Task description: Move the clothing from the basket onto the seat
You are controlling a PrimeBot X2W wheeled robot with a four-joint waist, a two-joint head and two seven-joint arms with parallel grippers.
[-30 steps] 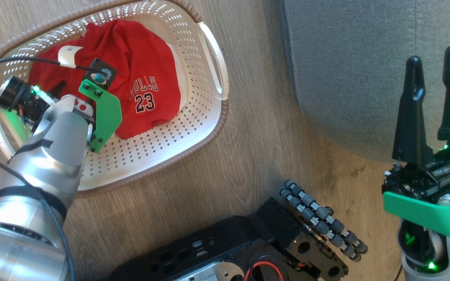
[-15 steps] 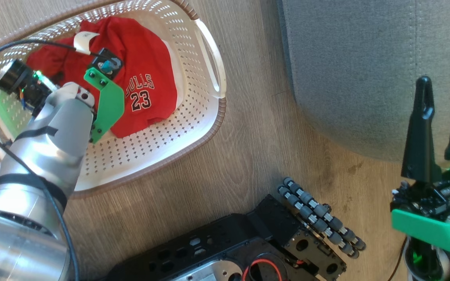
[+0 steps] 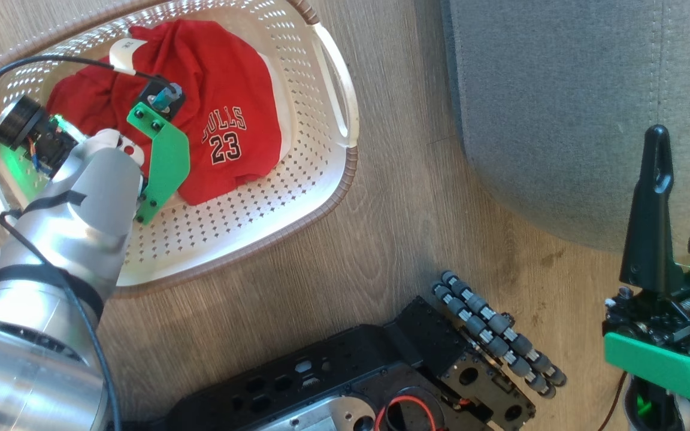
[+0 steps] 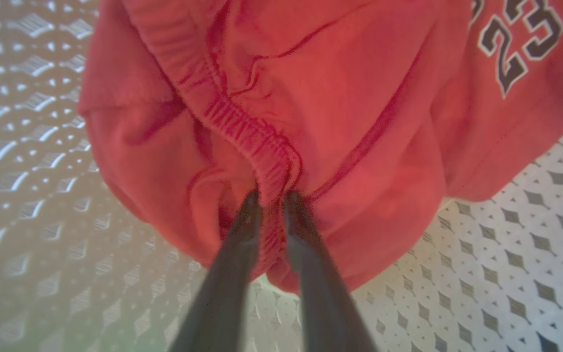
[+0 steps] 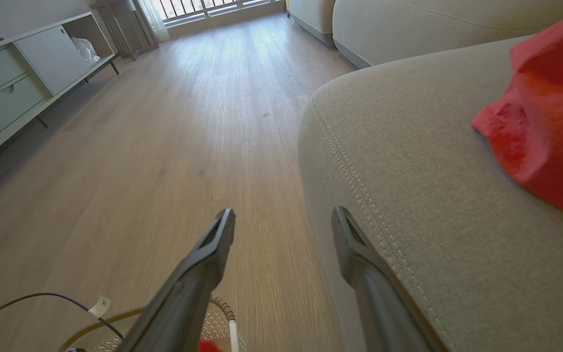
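Now the left gripper (image 4: 271,203), inside the cream perforated plastic basket (image 3: 243,221), pinches a gathered ridge of bright red fabric clothing (image 4: 359,146), likely for lifting, while the right gripper (image 5: 284,215) hangs open beyond the basket by the grey upholstered seat (image 3: 560,90).

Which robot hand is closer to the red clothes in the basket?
Left. The left gripper pinches a fold of the clothes inside the basket; the right gripper hangs open by the seat, away from the basket.

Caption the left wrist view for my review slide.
Left gripper fingers pinch a gathered fold of the red clothing inside the perforated basket.
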